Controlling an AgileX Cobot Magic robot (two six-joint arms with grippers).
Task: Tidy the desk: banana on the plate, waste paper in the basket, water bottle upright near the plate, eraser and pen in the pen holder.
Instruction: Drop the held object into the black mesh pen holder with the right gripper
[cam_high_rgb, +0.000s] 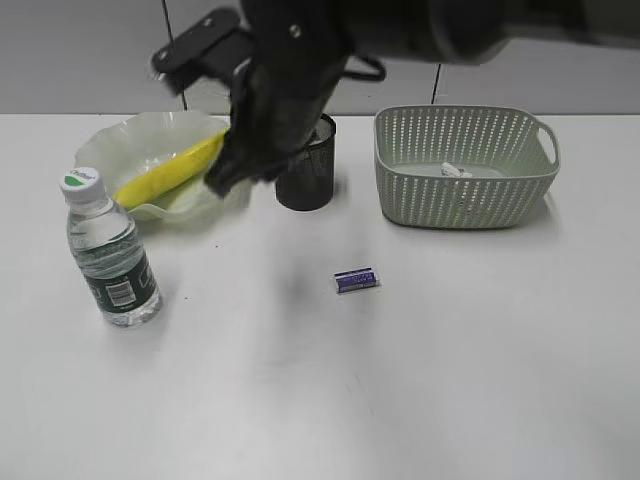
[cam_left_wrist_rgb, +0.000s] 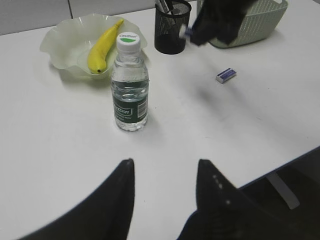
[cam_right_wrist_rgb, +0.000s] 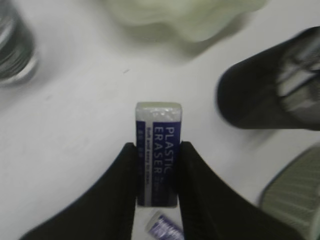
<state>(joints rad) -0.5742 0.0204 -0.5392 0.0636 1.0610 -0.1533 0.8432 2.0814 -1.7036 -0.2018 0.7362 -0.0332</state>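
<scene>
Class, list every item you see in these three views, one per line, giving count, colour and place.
desk: one, white, beneath everything
plate: one, pale green, back left
banana: one, yellow, on the plate
bottle: one, clear with green label, upright in front of the plate
pen holder: one, black mesh, right of the plate
basket: one, sage green, back right
waste paper: one, white, in the basket
eraser: two, blue and white; one on the desk, one held
left gripper: black, open, empty
right gripper: black, gripping an eraser
</scene>
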